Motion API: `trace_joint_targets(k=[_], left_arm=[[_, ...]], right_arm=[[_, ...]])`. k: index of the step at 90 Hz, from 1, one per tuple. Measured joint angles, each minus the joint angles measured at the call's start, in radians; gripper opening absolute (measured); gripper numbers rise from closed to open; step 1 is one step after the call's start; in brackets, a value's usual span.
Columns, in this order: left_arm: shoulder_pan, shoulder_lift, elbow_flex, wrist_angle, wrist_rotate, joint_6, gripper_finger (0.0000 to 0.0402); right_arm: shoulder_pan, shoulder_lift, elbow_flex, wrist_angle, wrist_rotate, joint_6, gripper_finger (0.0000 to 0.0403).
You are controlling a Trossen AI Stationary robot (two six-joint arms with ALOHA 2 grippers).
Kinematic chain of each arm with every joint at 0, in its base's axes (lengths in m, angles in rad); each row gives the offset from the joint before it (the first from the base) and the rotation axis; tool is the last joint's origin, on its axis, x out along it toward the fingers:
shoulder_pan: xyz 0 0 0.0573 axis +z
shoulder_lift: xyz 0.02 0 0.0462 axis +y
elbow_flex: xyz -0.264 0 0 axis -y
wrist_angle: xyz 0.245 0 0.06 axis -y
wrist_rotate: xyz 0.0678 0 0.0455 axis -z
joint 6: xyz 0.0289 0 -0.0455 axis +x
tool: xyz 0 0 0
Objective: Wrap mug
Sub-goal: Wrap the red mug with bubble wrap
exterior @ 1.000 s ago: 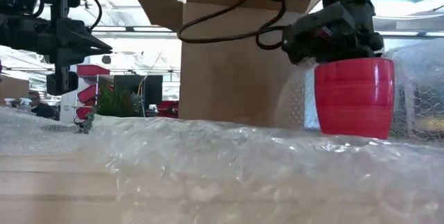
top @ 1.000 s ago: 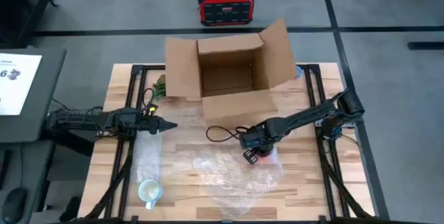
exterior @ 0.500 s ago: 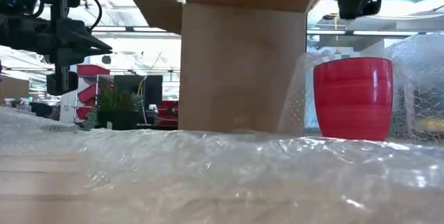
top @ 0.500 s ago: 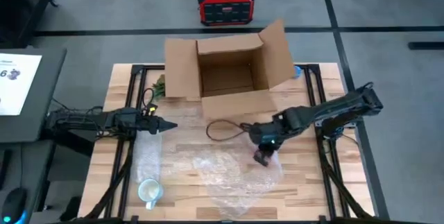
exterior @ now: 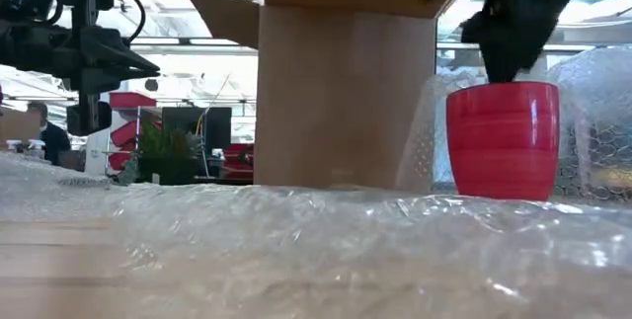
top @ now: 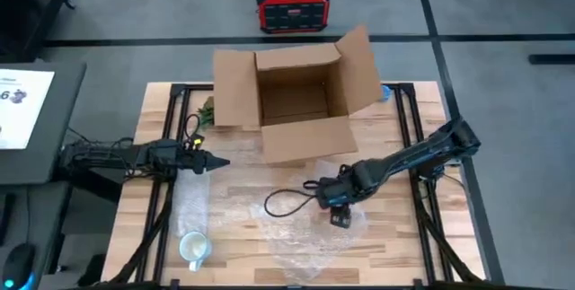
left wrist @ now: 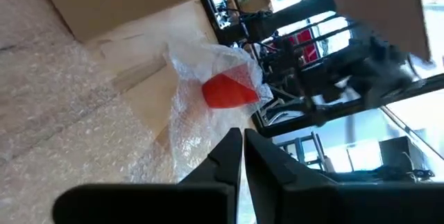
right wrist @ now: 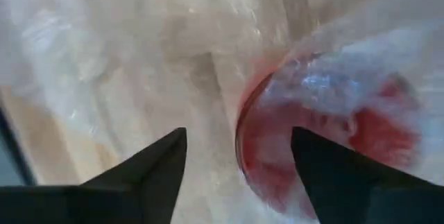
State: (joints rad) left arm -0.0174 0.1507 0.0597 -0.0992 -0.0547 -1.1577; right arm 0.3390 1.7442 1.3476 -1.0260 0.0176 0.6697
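- One red mug [exterior: 503, 139] stands upright on the bubble wrap [top: 296, 223] toward the right half of the wooden surface [top: 395, 142], in front of the cardboard box [top: 296, 97].
- A second mug, the white mug [top: 194, 248], sits near the front left corner of the surface, well apart from the red one (it stands at the end of a narrower strip of wrap).
- The right gripper [right wrist: 239, 158] hangs directly above the red mug; in the right wrist view its two fingers [right wrist: 149, 172] are spread apart, one on each side of the mug's rim, with nothing clamped between them.
- In the low view the dark right arm comes down to the top of the red mug; whether it touches the rim cannot be told.
- A loose fold of wrap rises behind and beside the red mug.
- The left gripper [top: 214, 162] waits over the left side of the surface, raised and pointing toward the middle, its fingers [left wrist: 229, 156] pressed together on nothing.
- One box, with its four flaps open, stands at the back middle of the surface.
- One black cable [top: 287, 202] loops across the wrap beside the right arm.
- One red power unit [top: 290, 4] rests on the floor beyond the surface.
- One small green plant [top: 206, 110] lies by the box's left flap.
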Motion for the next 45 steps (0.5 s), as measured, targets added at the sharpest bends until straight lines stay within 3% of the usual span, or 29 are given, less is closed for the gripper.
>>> trace_joint_targets(k=[12,30,45], left_arm=[[0.0,0.0,0.0,0.0,0.0,-0.006,0.0],[0.0,0.0,0.0,0.0,0.0,-0.017,0.0],[0.0,0.0,0.0,0.0,0.0,-0.017,0.0]], right_arm=[[-0.001,0.072,0.0,0.027,0.007,0.025,0.0201],[0.006,0.085,0.001,0.037,-0.035,0.041,0.003],[0.016,0.024,0.001,0.042,-0.042,0.041,0.0015]])
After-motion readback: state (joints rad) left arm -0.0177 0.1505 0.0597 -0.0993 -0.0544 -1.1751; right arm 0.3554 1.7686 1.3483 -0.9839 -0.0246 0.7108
